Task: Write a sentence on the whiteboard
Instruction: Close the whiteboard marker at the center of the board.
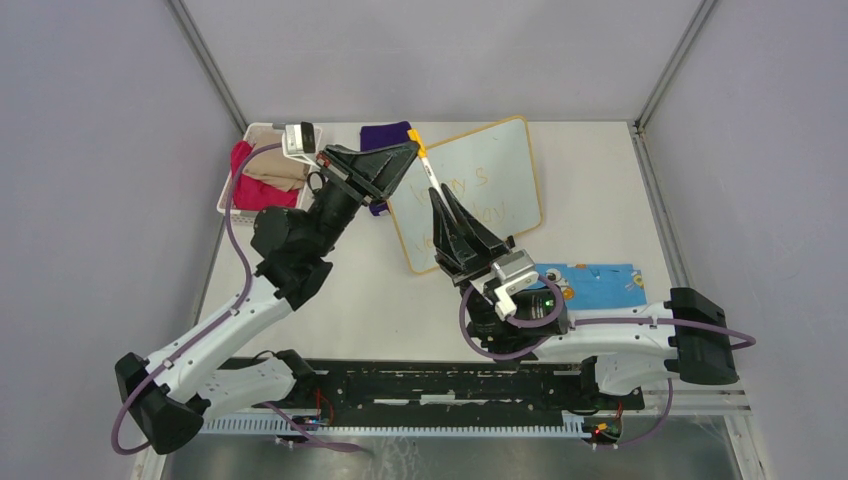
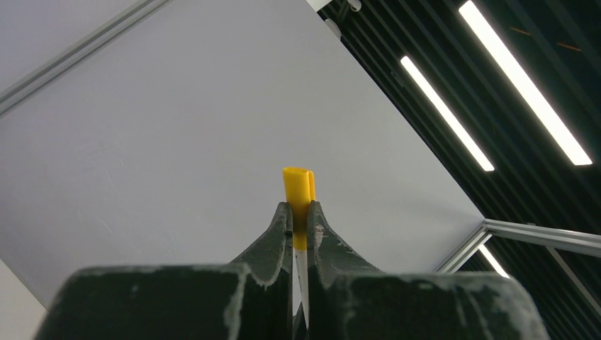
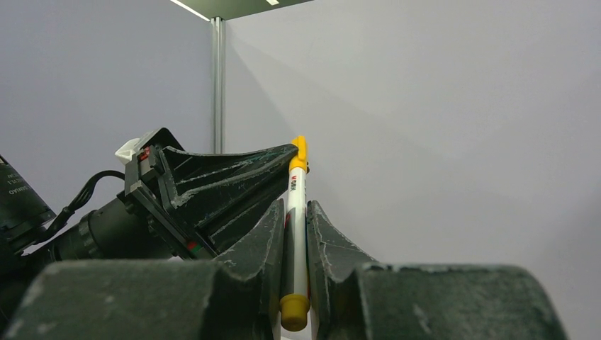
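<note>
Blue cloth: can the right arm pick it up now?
Probably not yet: the right jaws are shut on the marker, whose cap the left jaws pinch. The cloth itself lies uncovered beside that arm.

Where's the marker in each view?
Top external: marker at centre, over the whiteboard's upper-left corner.
Left wrist: only its yellow cap, centre, pinched between left fingers.
Right wrist: marker upright at centre, between right fingers.
Shared landmark: the yellow cap.

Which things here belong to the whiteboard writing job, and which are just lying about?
Job: white yellow-framed whiteboard; faint yellow handwritten sentence; white marker with yellow cap.
Lying about: blue cartoon-print cloth; purple cloth; white plastic basket holding a red cloth and a tan cloth.
</note>
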### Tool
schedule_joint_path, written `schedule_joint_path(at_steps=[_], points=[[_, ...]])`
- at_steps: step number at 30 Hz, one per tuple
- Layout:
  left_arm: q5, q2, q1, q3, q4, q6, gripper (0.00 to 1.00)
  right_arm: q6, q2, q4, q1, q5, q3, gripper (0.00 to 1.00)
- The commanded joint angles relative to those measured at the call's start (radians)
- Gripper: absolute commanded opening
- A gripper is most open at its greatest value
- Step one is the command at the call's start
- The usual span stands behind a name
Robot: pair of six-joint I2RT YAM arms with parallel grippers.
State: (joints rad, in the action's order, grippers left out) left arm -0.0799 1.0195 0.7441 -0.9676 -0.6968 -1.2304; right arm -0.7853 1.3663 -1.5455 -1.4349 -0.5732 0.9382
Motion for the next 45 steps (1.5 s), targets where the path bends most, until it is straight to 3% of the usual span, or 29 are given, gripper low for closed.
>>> schedule_joint_path(at_steps=[1,17,20,24,27,32,45], points=[[-0.146,-0.015,0.054,-0.030,0.071,0.091,0.12,0.043,0.014,-0.251,0.001,0.042,0.005,0.00],[-0.129,-0.043,0.055,-0.019,0.079,0.106,0.31,0.057,-0.005,-0.232,-0.001,0.041,-0.004,0.00],[-0.126,-0.053,0.054,-0.019,0.083,0.124,0.44,0.068,-0.014,-0.228,-0.001,0.042,-0.012,0.00],[-0.094,-0.080,0.054,-0.052,0.150,0.204,0.72,0.103,-0.055,-0.200,-0.001,0.052,-0.047,0.00],[-0.067,-0.097,0.053,-0.112,0.218,0.270,0.84,0.136,-0.099,-0.165,-0.001,0.065,-0.084,0.00],[-0.075,-0.083,0.052,-0.164,0.254,0.305,0.85,0.184,-0.165,-0.132,-0.001,0.089,-0.137,0.00],[-0.188,0.012,0.052,-0.187,0.156,0.233,0.76,0.258,-0.251,-0.111,0.000,0.083,-0.210,0.00]])
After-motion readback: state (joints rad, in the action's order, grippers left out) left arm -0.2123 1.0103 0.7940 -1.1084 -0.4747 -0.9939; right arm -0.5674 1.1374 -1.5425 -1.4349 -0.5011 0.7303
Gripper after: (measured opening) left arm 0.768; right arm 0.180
